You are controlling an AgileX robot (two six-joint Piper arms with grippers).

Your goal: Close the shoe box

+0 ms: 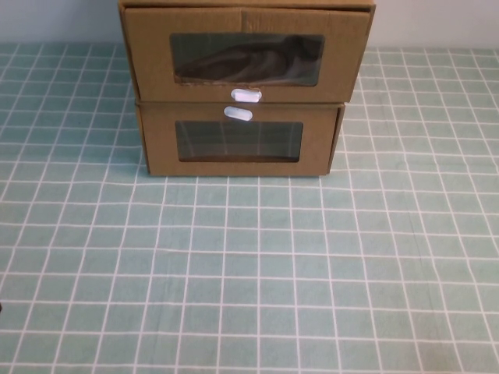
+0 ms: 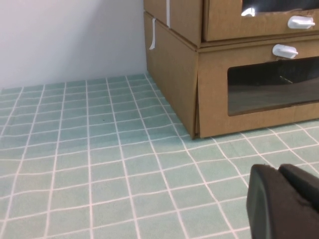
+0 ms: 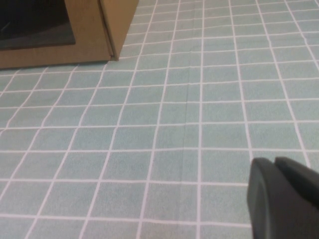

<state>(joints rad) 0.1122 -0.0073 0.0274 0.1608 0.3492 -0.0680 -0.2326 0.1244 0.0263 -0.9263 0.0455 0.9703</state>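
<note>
Shoe box sits stacked on a narrower box at the table's far edge. Left gripper and right gripper wait near, finger spread indeterminable. Advise pushing the front squarely, centred.

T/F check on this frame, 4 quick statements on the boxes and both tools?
1. Two brown corrugated cardboard boxes are stacked: true, the upper box sits on the lower box.
2. The upper box's white pull tab is above its window: false, below it.
3. The upper window shows something dark inside: true.
4. The left tool grips a tab: false, it is over the green checked tablecloth. So is the right tool.
</note>
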